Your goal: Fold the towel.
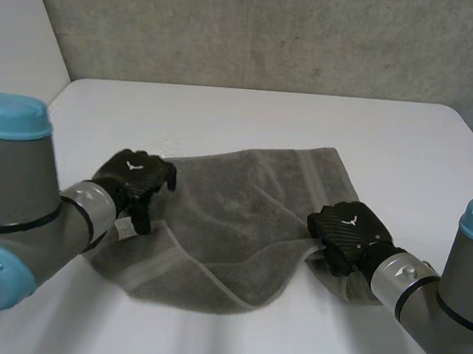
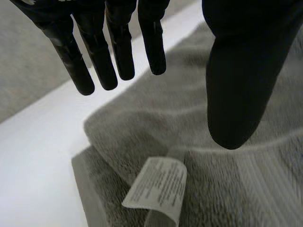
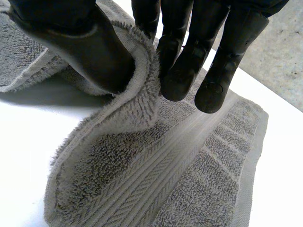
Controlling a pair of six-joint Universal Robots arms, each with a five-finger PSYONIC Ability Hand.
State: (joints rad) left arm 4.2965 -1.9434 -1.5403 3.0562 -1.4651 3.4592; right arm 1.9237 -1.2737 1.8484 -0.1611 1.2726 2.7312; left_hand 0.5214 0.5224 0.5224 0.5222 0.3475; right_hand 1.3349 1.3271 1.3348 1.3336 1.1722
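Note:
A grey towel [image 1: 250, 211] lies rumpled on the white table [image 1: 265, 122], its front part doubled over into a fold. My left hand [image 1: 134, 181] hovers over the towel's left edge. In the left wrist view its fingers [image 2: 99, 61] hang straight and apart from the thumb, with nothing between them; below them lie the towel [image 2: 156, 123] and its white label [image 2: 158, 187]. My right hand [image 1: 348, 231] is at the towel's right edge near the front corner. In the right wrist view its thumb [image 3: 90, 42] and fingers pinch a raised ridge of the towel [image 3: 165, 179].
A grey wall stands behind the table's far edge. Bare white tabletop surrounds the towel at the back, to the left and in front. Both forearms reach in from the near corners.

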